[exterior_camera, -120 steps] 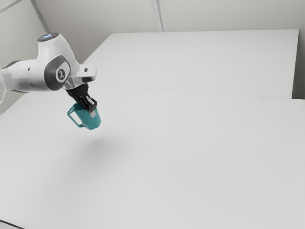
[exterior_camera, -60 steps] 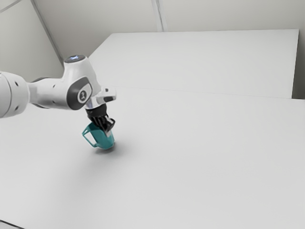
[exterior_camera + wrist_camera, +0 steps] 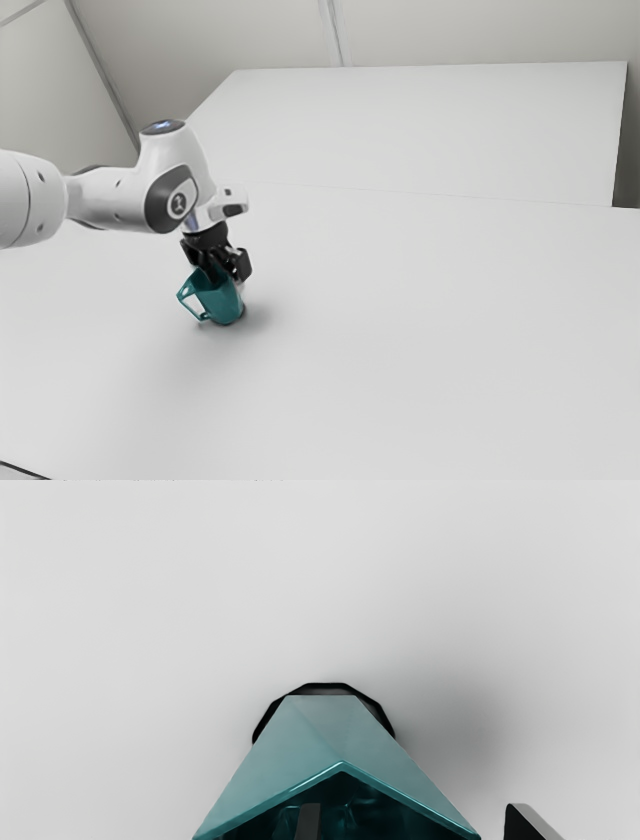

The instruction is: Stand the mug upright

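The matte white tabletop (image 3: 400, 340) spreads wide and plain, and a thin seam crosses it, with a broad white flat surface (image 3: 430, 130) beyond. Behind rise pale grey walls (image 3: 240, 35), marked by a light upright strip (image 3: 335, 35) and a darker line (image 3: 103, 80) at the corner on the exterior view's left. A thin black cord (image 3: 22, 468) lies at the near corner on that same side.

The faceted teal mug with an angular handle (image 3: 222, 303) stands on its base on the tabletop, toward the exterior view's left, mouth up, its handle toward that side. A soft shadow spreads beside it. The black two-finger claw (image 3: 229, 278) is at its rim, released: one finger (image 3: 308, 822) reaches inside the mouth, the other (image 3: 527, 822) stands outside, apart from the wall.
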Motion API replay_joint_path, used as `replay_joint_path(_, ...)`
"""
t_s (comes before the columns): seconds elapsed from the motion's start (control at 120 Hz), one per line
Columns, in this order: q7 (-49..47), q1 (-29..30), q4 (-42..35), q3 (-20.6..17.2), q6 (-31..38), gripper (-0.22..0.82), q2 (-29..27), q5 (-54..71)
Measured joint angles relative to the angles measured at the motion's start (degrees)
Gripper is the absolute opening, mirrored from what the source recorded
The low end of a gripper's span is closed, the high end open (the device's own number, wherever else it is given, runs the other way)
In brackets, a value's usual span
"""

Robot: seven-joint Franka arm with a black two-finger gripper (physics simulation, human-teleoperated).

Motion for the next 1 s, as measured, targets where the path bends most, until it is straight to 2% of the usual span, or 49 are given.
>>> replay_joint_path(0.142, -0.63, 0.65, 2.68, -0.66, -4.22, 0.48, -2.12, -0.08)
replay_joint_path(0.325, -1.27, 0.09, 11.95, -1.97, -11.81, 0.55, -1.64, -0.55)
replay_joint_path(0.508, -1.62, -0.31, 28.97, -2.03, -19.82, 0.58, 4.87, -0.85)
replay_joint_path(0.583, -1.44, -0.41, 33.06, -2.02, -22.60, 0.59, 5.76, -0.89)
replay_joint_path(0.775, -1.24, -0.86, 35.89, -2.20, -27.61, 0.60, 5.45, -0.88)
replay_joint_path(1.0, -1.08, -0.73, 36.19, -2.20, -29.99, 0.60, 5.37, -1.12)
